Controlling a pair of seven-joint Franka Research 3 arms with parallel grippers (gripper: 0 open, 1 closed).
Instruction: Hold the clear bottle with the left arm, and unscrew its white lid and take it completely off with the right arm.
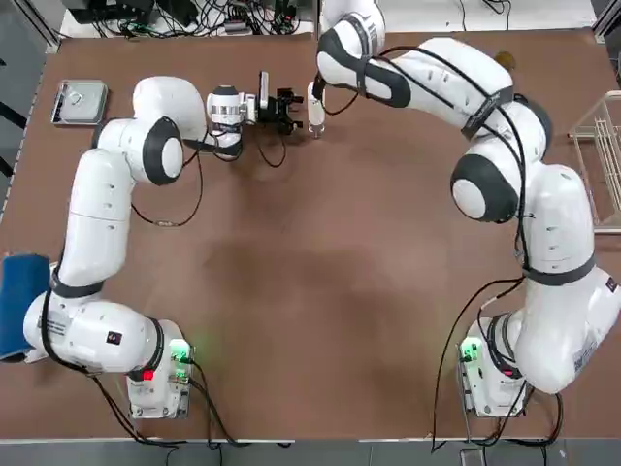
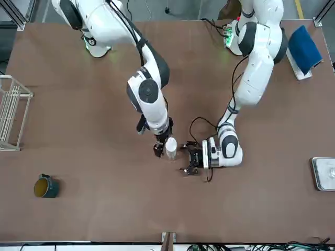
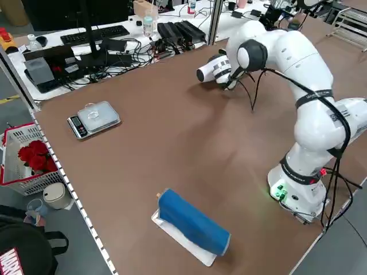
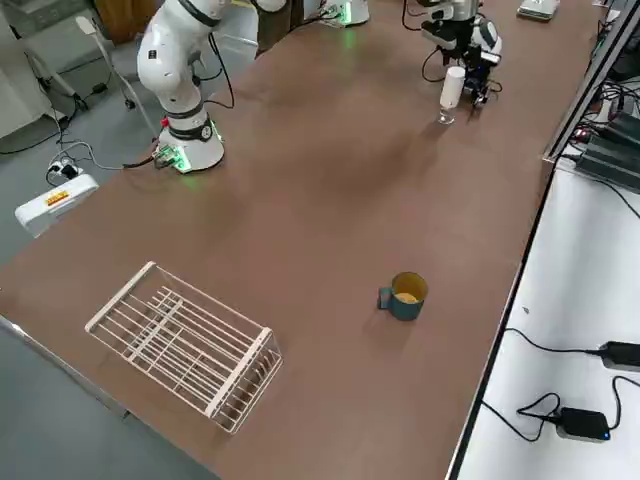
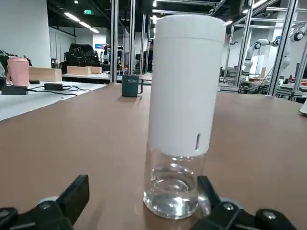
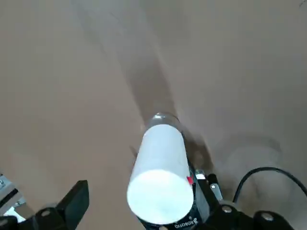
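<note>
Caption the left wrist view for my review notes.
Open left gripper before the upright clear bottle, its white lid still on, mug beyond.

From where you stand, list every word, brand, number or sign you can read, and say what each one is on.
"HOME": on the dark teal mug in the left wrist view.
Lettering on the black gripper part beside the white lid, in the right wrist view: turned and partly cut, not surely readable.
Green exit-type sign overhead: too small to read.
Red-and-white label on the black bag: too blurred to read.
</note>
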